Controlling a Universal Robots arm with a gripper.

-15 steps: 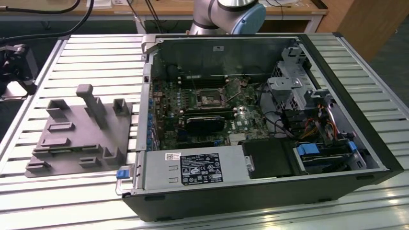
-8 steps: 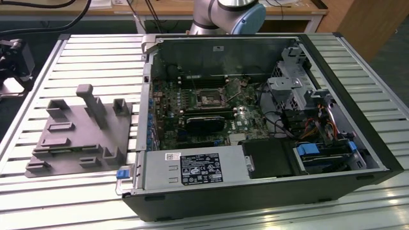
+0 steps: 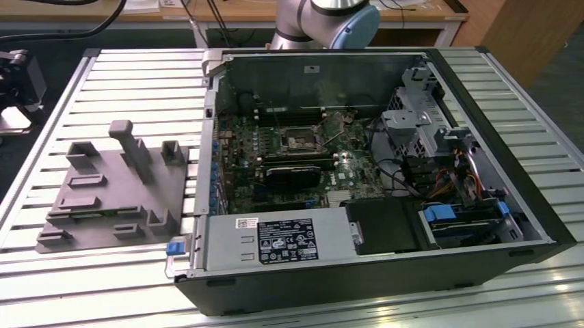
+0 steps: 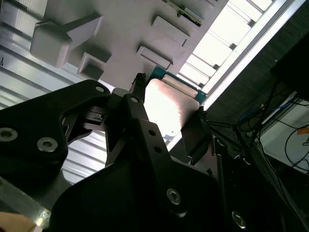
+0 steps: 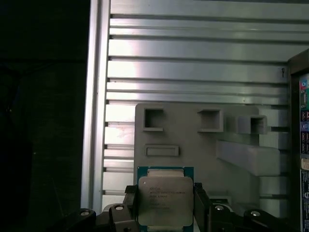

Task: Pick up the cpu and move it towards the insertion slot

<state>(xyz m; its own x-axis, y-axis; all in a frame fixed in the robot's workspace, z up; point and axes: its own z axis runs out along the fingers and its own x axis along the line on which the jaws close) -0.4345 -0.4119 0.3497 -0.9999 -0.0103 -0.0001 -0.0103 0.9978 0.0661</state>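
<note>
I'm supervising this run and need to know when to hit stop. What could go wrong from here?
1. The tool pinches the cpu by only two edges, so it might slip or tilt.
2. The insertion slot lies beyond the case wall, which the tool could clip.
3. The grey fixture has tall posts on the case side that may snag the tool.

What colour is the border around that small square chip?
Teal-green, framing the silvery square cpu; clearest in the first wrist view.
</note>
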